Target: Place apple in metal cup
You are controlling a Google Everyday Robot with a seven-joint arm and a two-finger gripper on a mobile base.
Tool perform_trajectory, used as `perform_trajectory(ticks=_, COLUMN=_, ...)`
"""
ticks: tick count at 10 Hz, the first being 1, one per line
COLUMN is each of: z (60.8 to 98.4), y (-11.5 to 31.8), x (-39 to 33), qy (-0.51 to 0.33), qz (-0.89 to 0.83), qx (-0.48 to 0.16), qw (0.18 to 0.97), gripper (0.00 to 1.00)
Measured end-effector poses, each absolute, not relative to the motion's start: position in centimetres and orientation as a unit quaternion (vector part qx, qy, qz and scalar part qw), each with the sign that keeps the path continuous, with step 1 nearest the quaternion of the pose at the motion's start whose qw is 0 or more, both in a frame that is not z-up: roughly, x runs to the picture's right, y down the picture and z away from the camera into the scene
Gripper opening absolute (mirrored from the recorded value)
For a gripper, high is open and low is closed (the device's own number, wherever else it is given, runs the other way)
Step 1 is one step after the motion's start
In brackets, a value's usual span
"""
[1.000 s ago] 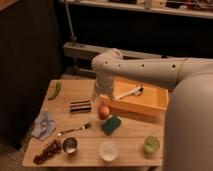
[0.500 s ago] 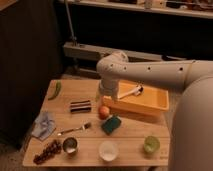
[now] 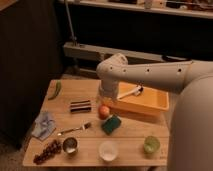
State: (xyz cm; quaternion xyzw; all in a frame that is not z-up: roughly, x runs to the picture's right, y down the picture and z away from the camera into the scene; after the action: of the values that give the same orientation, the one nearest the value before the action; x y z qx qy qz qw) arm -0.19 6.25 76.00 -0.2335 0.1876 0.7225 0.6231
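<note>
The gripper (image 3: 106,101) hangs just above the apple (image 3: 104,111) mid-bench, seemingly to grasp it; its jaws are partly open. The metal cup (image 3: 70,145) waits near the front-left corner.

The single camera looks down from the robot's side, over its arm (image 3: 150,75), onto the whole table (image 3: 130,150). The gripper (image 3: 105,101) hangs mid-frame, just above the apple (image 3: 104,112).
</note>
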Motion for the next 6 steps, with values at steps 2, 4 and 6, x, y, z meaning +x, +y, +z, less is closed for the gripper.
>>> perform_trajectory(ticks=2, z=76.9, y=7.0, x=-0.9, qy=0.189, qz=0.717, qx=-0.236, qw=0.629, gripper=0.65)
perform_trajectory(ticks=4, z=78.2, y=8.0, x=-0.9, qy=0.186, qz=0.713, qx=-0.235, qw=0.634, gripper=0.65)
perform_trajectory(ticks=6, z=79.1, y=8.2, x=-0.6, qy=0.178, qz=0.708, qx=-0.236, qw=0.641, gripper=0.65)
